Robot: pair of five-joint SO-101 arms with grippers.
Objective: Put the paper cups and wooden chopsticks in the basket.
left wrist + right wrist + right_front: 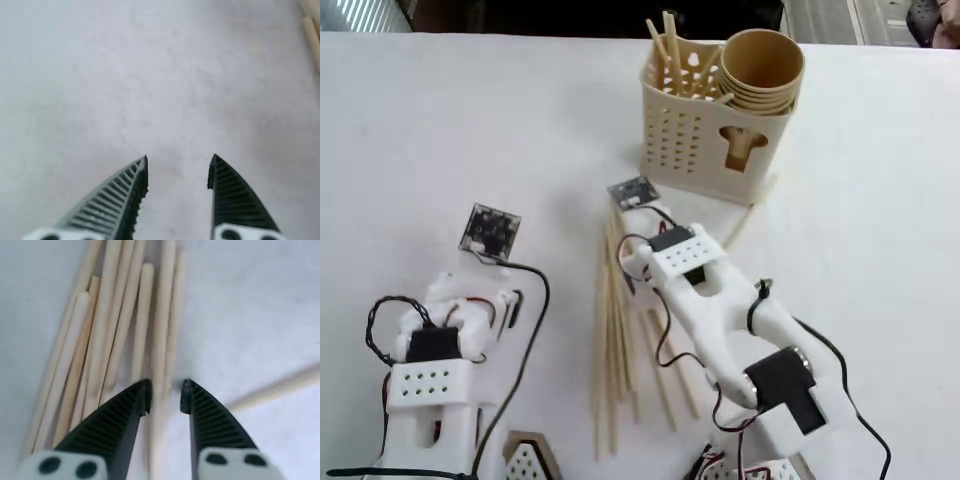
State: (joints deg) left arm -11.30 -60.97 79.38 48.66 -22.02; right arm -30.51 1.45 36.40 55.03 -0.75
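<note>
Handling notes, loose stock: pale, round-section wooden chopsticks lie in a rough fan on the matte white table, on the near side of the basket, partly under the right arm. I judge them light, stiff, smooth and inclined to roll. A stick pinched near one end would likely pivot and droop, so take hold about mid-length with the jaws square across it. Several sticks touch side by side, so a narrow opening suits picking one without dragging its neighbours.

Right gripper: black ribbed fingers parted by a small gap, tips down near the table and straddling one stick of the fan. It is not clamped and carries nothing.

Left gripper: ribbed fingers spread wide and empty, over bare table. The nearest chopstick ends lie well apart from it.

Basket: cream perforated plastic, rectangular, with a cut-out handle in one wall, standing at the far side of the table. A nested stack of tan paper cups sits upright in one end. A few chopsticks stand slanted in the other end. One further stick lies on the table just beside the basket's foot.

Judgement: the cups appear finished, and most of the chopsticks are not yet in. The cups look thin-walled and crushable, but need no further handling.
</note>
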